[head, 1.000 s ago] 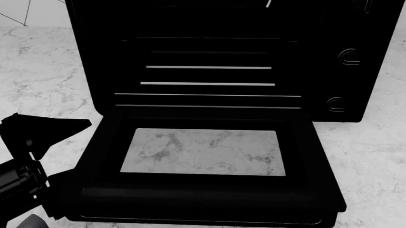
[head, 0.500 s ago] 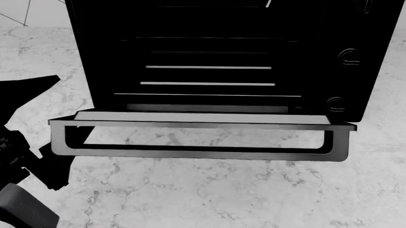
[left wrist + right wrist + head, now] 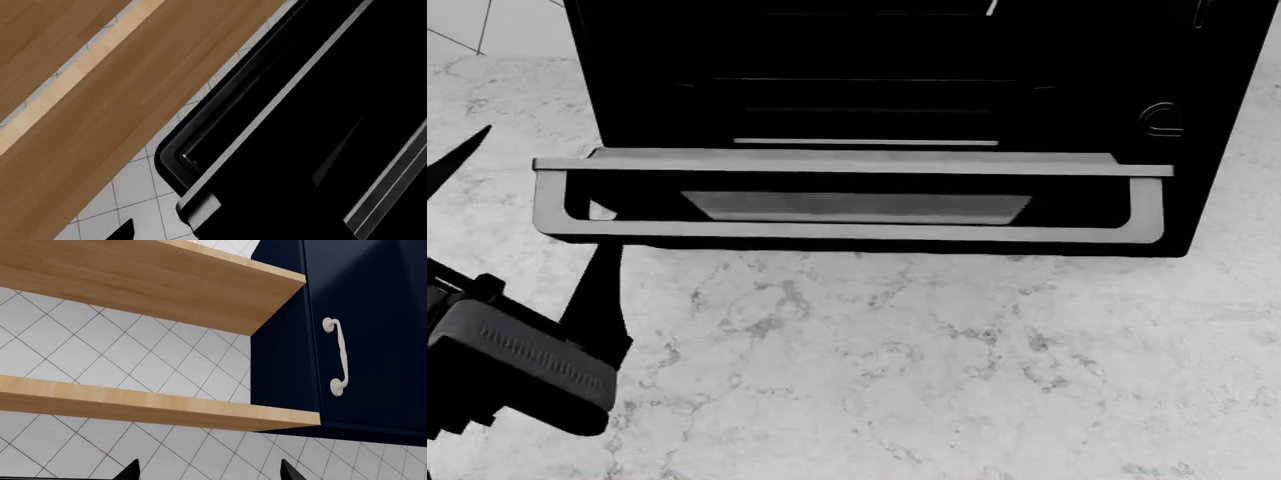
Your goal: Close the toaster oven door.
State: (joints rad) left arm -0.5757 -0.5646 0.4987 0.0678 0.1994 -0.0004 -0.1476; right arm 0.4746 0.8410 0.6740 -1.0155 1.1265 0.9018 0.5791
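**benchwatcher:** Matte black box, marble bench. The toaster oven (image 3: 894, 90) sits at the far edge of the bench (image 3: 934, 380), roughly centered, and the toaster oven door (image 3: 854, 205) is partway up, tilted well above flat but not shut. You can see the rack bars (image 3: 868, 142) above its top rail, so there's a clear gap. The grey handle (image 3: 854, 165) runs across nearly the full width.

**simjunkie:** So mid-swing, basically. Where are the arms?

**benchwatcher:** The left arm (image 3: 507, 370) is low at the near left corner of the bench, beside the door's left end. I can't make out whether it's touching the door. The left gripper's fingers are too dark and cropped in the head view, so I can't tell if they're spread or pressed together. Left wrist view just shows the oven's corner and door edge up close. The right arm is out of it, its camera points up at wooden shelves (image 3: 133, 285) and a navy cabinet (image 3: 360, 335). Its two fingertips (image 3: 130, 470) peek in well apart, so it looks spread, holding nothing.

**simjunkie:** Next move?

**benchwatcher:** My guess is a push on the door's left end or handle, up and toward the back until it's flush with the oven front. The risk is slipping off the edge and the door dropping back.
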